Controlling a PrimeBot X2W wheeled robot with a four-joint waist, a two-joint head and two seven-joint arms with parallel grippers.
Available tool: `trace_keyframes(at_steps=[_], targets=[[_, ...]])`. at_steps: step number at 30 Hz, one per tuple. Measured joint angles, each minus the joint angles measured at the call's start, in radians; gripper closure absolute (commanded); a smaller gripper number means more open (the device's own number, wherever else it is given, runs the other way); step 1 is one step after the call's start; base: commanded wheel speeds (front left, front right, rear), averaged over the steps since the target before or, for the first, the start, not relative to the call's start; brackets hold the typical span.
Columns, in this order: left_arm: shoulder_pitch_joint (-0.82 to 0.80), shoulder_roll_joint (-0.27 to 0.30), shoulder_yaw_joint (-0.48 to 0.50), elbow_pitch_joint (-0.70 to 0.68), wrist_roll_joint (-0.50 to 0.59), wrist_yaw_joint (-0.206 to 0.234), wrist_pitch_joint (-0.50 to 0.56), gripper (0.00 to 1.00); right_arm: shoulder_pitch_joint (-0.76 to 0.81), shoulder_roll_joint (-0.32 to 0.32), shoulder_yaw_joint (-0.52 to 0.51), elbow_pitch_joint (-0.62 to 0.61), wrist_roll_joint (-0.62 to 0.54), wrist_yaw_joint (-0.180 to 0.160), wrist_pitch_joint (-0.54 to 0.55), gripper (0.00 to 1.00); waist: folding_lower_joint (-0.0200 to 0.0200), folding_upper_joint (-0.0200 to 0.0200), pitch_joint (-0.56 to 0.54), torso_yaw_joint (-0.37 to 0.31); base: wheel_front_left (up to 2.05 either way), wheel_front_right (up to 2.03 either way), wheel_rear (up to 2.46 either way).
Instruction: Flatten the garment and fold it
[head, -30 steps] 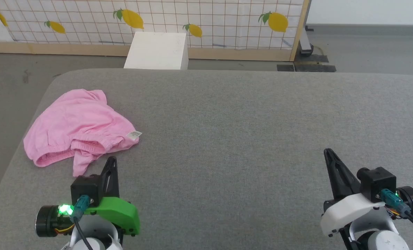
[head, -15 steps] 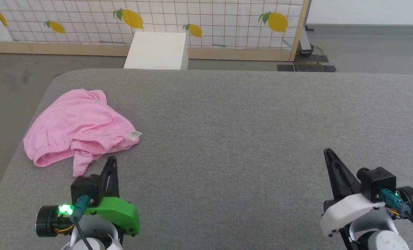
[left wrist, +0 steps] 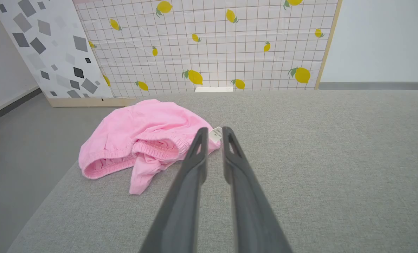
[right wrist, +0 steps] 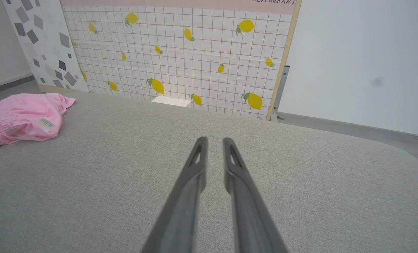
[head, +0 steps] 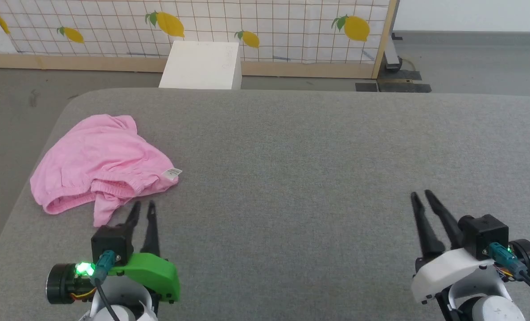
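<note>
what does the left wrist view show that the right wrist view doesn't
Left wrist view: the left gripper, jaws slightly parted, and the whole garment close ahead, gathered waistband showing. Right wrist view: the right gripper, likewise parted, and a grey metal post beside the lemon panel; the garment is cut by the left edge. Both: the white tag, grey padded surface and lemon panel.

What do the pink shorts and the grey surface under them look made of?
The shorts: soft matte knit, probably cotton jersey; they slump in loose folds, waistband gathered, no sheen. The surface: grey woven fabric, matte, with a fine heathered weave; rounded edges hint at padding beneath, not certain.
</note>
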Motion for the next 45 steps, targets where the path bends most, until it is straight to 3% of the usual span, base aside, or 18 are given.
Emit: trace_keyframes(at_steps=[20,45], targets=[[0.000,0.000,-0.017,0.020,-0.043,0.001,-0.037,0.00,0.008,0.000,-0.019,0.029,0.036,0.000,-0.040,0.00,0.0000,0.0000,-0.003,0.014,0.00,0.00,0.00],[0.025,0.000,-0.015,0.031,-0.120,0.018,-0.098,0.00,0.031,0.000,-0.021,0.065,0.091,0.000,-0.097,0.00,0.0000,0.0000,-0.006,0.175,0.00,0.00,0.00]])
